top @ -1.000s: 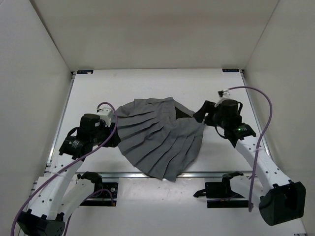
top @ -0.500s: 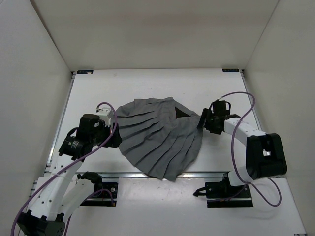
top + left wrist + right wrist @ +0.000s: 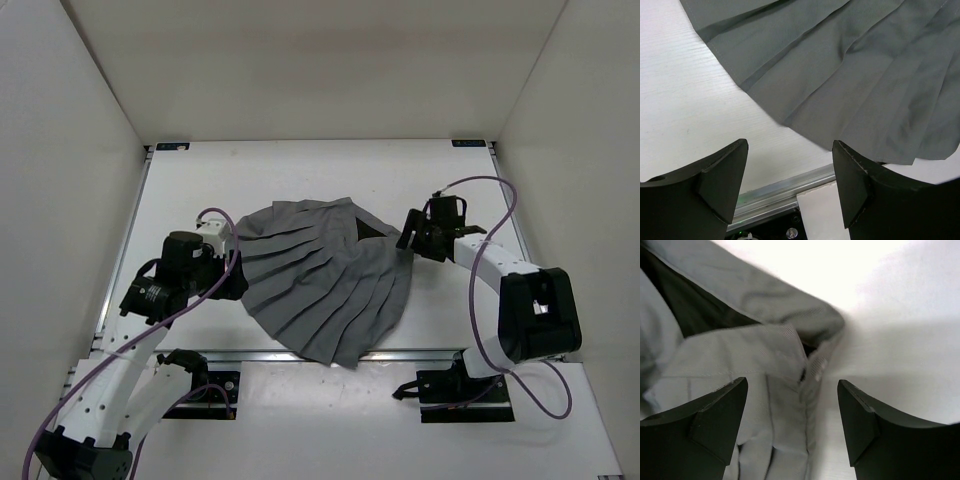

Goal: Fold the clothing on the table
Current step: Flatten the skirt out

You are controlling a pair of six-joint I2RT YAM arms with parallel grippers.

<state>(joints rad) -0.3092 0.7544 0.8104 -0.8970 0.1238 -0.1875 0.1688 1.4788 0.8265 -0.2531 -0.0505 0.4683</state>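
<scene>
Versus one second earlier: right arm [image 3: 500,275] had re-posed, its elbow now folded at lower right and the forearm reaching up-left. Wrist sat lower than before. The left arm [image 3: 150,300] and the clothing [image 3: 325,285] were unchanged. The clothing lay fanned at frame centre on the counter [image 3: 300,170], hem touching the near rail [image 3: 250,354]. The right fingers [image 3: 408,240] stood wide apart and empty at the waistband's right corner. The left fingers [image 3: 236,284] were wide apart and empty over the left hem edge.
</scene>
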